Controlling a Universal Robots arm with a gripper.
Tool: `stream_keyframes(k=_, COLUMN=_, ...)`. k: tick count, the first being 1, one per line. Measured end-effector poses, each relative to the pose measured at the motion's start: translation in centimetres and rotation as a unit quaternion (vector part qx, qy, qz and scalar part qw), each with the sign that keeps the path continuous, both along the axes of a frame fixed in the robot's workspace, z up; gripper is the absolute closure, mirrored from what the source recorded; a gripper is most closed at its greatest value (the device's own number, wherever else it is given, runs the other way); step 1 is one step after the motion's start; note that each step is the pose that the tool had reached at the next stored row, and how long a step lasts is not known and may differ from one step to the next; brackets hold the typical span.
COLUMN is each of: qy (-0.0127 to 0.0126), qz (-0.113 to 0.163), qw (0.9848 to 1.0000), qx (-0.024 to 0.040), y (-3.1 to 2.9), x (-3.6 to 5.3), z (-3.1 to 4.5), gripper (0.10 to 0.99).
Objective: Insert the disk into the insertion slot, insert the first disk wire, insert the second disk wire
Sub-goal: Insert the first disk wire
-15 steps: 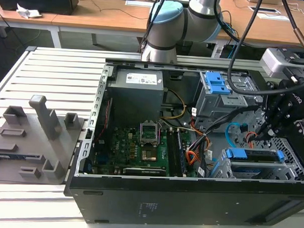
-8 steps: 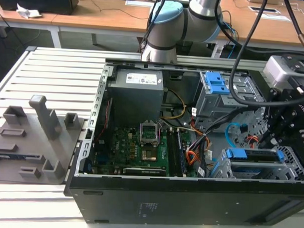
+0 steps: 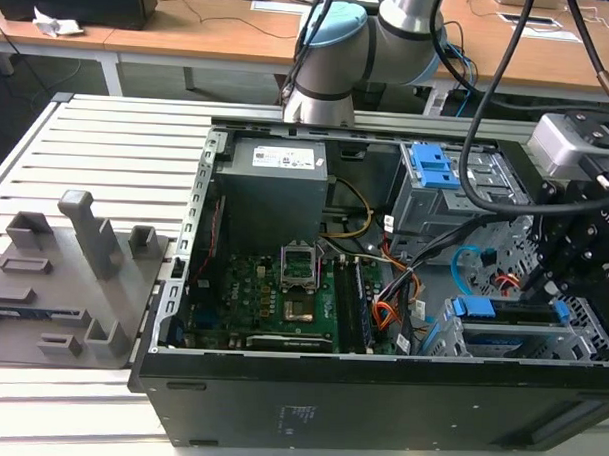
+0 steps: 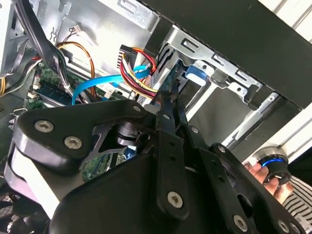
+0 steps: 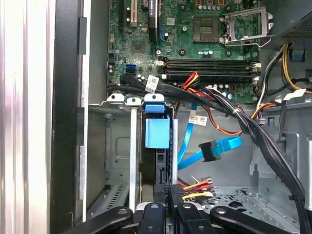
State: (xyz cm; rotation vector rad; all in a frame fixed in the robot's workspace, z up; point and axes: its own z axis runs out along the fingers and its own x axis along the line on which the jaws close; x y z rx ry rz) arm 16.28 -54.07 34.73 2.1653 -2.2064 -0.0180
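The disk (image 5: 157, 132), in its blue carrier, sits inside the insertion slot (image 5: 119, 146) of the grey cage. In the exterior view the disk (image 3: 507, 313) lies in the cage at the case's right end, with my gripper (image 3: 550, 295) just above it. In both wrist views my gripper (image 5: 171, 202) is shut on the black plug of the first disk wire (image 5: 195, 186), a red, yellow and black bundle, right behind the disk's rear end. From the other side the gripper (image 4: 170, 95) meets the same wire (image 4: 141, 73). The second disk wire (image 5: 209, 148), light blue, hangs loose beside it with its black plug free.
A thick black cable bundle (image 5: 243, 122) crosses above the cage. The motherboard (image 3: 272, 297) and power supply (image 3: 276, 187) fill the case's left part. A taller cage with blue latches (image 3: 436, 178) stands behind. A person's hand (image 4: 265, 175) holds a small device outside the case.
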Motion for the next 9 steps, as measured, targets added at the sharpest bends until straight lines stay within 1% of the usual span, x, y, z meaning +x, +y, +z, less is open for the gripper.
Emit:
stream_keyframes(k=3, qy=0.0000, qz=0.000, qw=1.0000, qx=-0.0026, y=-0.07, x=0.00, z=0.13, gripper=0.925)
stream_keyframes(k=9, qy=0.0000, qz=0.000, qw=1.0000, qx=-0.0023, y=-0.12, x=-0.01, z=-0.17, gripper=0.925)
